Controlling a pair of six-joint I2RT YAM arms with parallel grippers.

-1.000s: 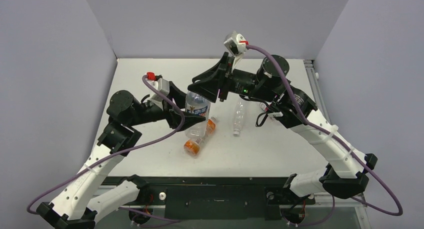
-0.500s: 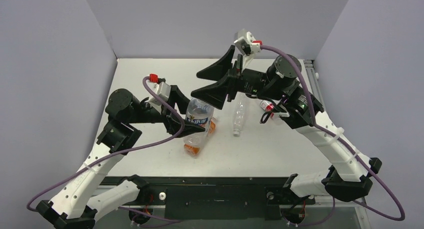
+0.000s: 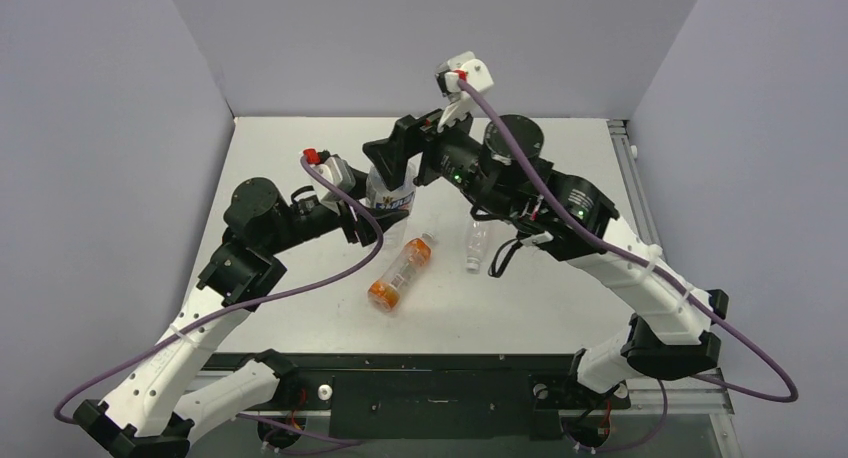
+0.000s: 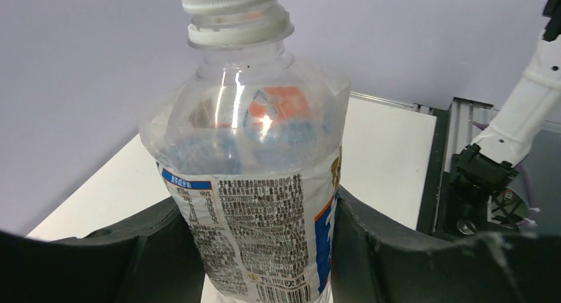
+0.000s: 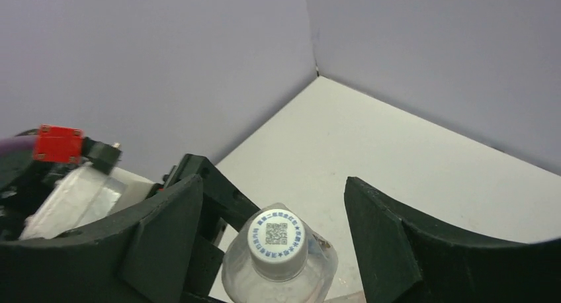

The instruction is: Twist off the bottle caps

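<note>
Desk (image 3: 560, 298): white top, grey walls (image 3: 420, 38) on 3 sides.

Right arm (image 3: 600, 248): runs from near-right base to far-ctr of desk, wrist about level at the top of the upright bottle (image 3: 391, 190).

Left arm (image 3: 245, 233): comes in from the left, wrist about level w/ the bottle body.

Upright bottle: clear, crinkled shoulder, printed lbl w/ blue + orange. Neck points up. Its base is well clear of the desk, held up by the left arm.

Left jaws: clenched on upright bottle at lbl height, one jaw each side, both touching the plastic.

Right jaws: released and spread wide, one jaw either side of the bottle top. There is a clear gap both sides, touching neither cap nor bottle.

Orange bottle (image 3: 400, 271): lying on desk, nearer the arm bases than the upright bottle and apart from it. Orange base end toward near edge, neck toward far-right.

Small bottle (image 3: 477, 240): clear, lying just right of orange bottle, not touching. Far part hidden under right arm.

Neck ends of both lying bottles too small to read.

Cap (image 5: 276, 234): white, QR code on top w/ ring of blue print. Seated on neck of upright bottle, above the collar ring, approx centred btw the right jaws.
</note>
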